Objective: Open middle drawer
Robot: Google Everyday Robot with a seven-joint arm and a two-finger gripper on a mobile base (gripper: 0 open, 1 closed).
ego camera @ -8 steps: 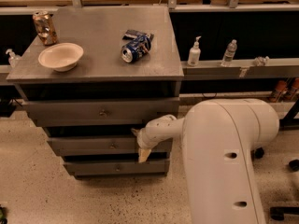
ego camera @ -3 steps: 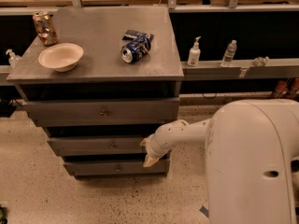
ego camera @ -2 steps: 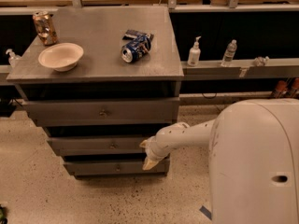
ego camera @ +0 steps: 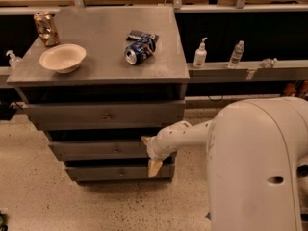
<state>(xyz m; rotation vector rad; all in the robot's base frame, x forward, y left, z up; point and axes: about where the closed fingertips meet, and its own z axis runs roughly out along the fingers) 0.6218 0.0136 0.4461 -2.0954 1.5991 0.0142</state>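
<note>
Below the tabletop (ego camera: 103, 49), end effector (ego camera: 150, 154) sits at middle drawer (ego camera: 98, 149), right end; grip unclear.

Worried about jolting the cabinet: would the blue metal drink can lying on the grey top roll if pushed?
Likely yes: the blue metal drink can lies on its side, round body free on the grey cabinet top. It looks somewhat dented, which may cut a roll short. The gripper sits low by the grey middle drawer's right end, well clear of it.
</note>
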